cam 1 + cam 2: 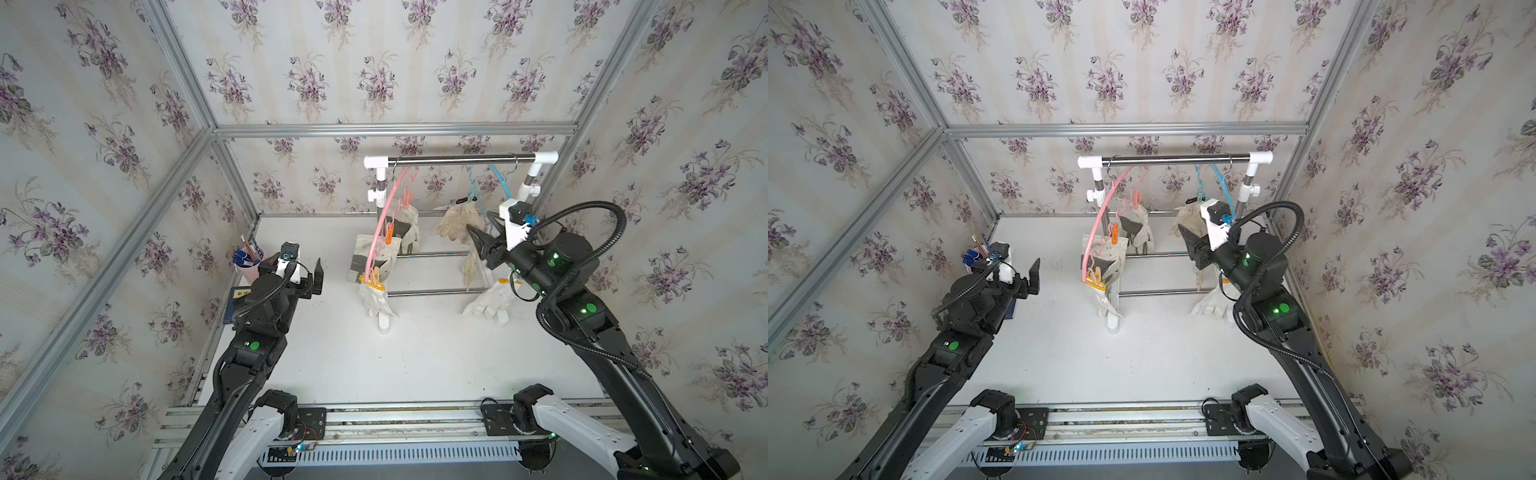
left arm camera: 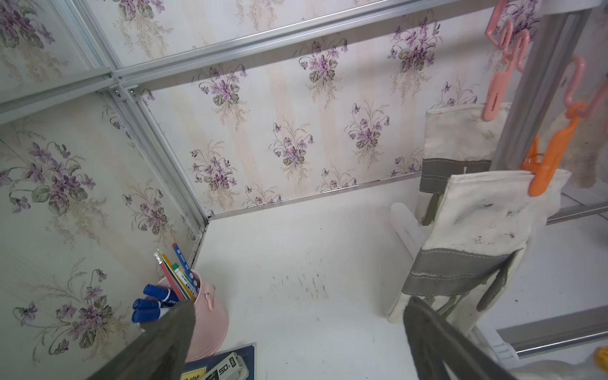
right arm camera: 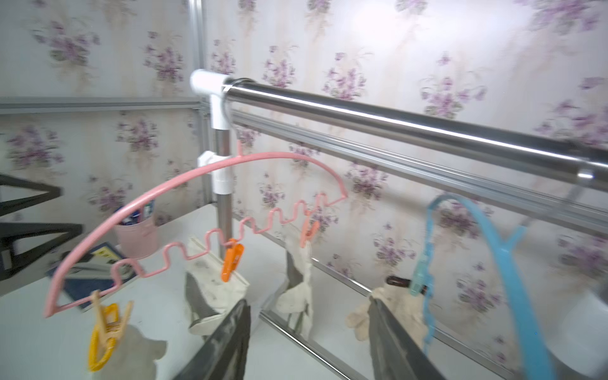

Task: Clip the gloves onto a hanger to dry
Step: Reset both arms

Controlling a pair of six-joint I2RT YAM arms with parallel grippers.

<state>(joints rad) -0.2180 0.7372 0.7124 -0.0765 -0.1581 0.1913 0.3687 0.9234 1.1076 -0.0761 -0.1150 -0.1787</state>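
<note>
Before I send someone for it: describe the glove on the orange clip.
On the steel rail hangs a pink hanger. Its middle glove, off-white canvas with a grey band, alone hangs from an orange clip; neighbours' clips are pink and beige.

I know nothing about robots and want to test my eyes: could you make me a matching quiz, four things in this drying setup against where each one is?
Things: 1 pink hanger; 2 blue hanger; 3 pink cup; 4 orange clip.
Places: A on the table, holding pens; B pinching a canvas glove's cuff; C on the rail, nearer the right gripper; D on the rail, nearer the left gripper.
Pairs: 1-D; 2-C; 3-A; 4-B.
</note>
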